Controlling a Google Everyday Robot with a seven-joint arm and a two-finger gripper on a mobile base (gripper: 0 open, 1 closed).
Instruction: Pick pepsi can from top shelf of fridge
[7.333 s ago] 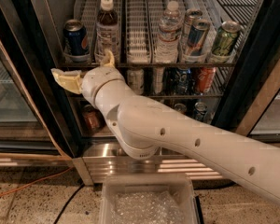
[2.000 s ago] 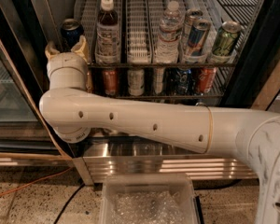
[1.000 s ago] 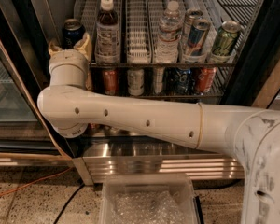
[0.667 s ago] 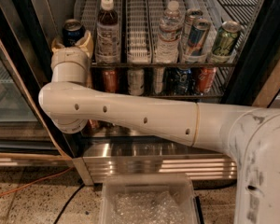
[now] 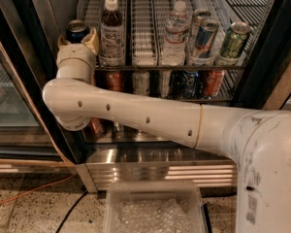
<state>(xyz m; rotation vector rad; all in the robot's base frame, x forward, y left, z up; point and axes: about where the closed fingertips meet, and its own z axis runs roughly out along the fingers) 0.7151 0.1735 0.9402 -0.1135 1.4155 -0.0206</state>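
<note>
Jaws spread wide, not clamped: one tan finger (image 5: pixel 93 39) on each side of the dark blue pepsi can with the silver top (image 5: pixel 77 31), low on its body. Gap looks a bit wider than the can. Can't tell whether either pad touches the can wall.

Can stands upright in the far-left lane of the top wire shelf with the metal front rail (image 5: pixel 145 67), right at the front edge, inside the black-framed display fridge (image 5: pixel 262 57). Not lifted.

Progress, as judged: reach and alignment done, jaws straddle the target. Left to do: squeeze, lift clear of the rail, pull out of the fridge.

Outward:
- cream-white wrist cylinder (image 5: pixel 75 62) directly below the can, in front of the shelf rail
- long white arm link (image 5: pixel 150 118) runs from there down to the right, across the lower racks
- brown-liquid bottle with a white cap (image 5: pixel 111 30) in the next lane, just beside the right-hand finger; tightest clearance
- then an unstocked lane, clear water bottle (image 5: pixel 176 35), slim blue-and-silver cans (image 5: pixel 205 38), green can (image 5: pixel 234 41), all well apart from the jaws

Risk: a skewed squeeze could nudge the brown bottle.
</note>
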